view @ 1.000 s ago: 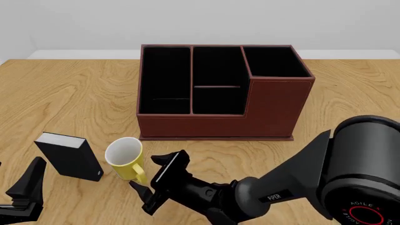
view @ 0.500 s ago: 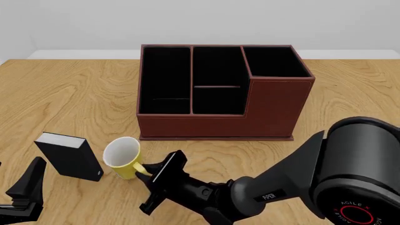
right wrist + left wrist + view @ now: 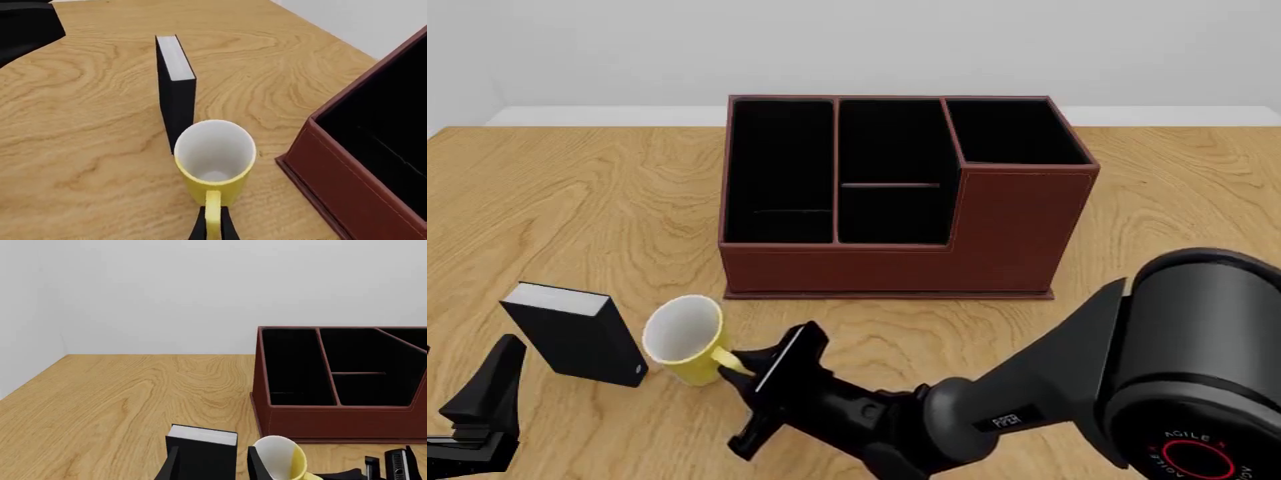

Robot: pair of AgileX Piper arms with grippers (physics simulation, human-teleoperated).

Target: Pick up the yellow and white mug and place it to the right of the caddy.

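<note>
Mug, yellow and white [image 3: 690,340]: on table [image 3: 587,210], handle pinched in right gripper [image 3: 747,365] jaws. Black white-topped box [image 3: 571,333] just left of mug; caddy [image 3: 897,196] farther off. Left gripper [image 3: 481,405] idle, jaw state indiscernible. Step: grasp made. Next: lift, carry past caddy.

Bright, even, diffuse light fills all three views, with no visible lamp and no glare. Shadows are faint: only soft dark contact patches on the bench [image 3: 587,200] under the caddy [image 3: 1014,230], the mug [image 3: 213,165] and the black box [image 3: 574,340]. The caddy's black lining shows almost no detail. Everything is sharp from near to far, without blur, noise or bending at the edges.
</note>
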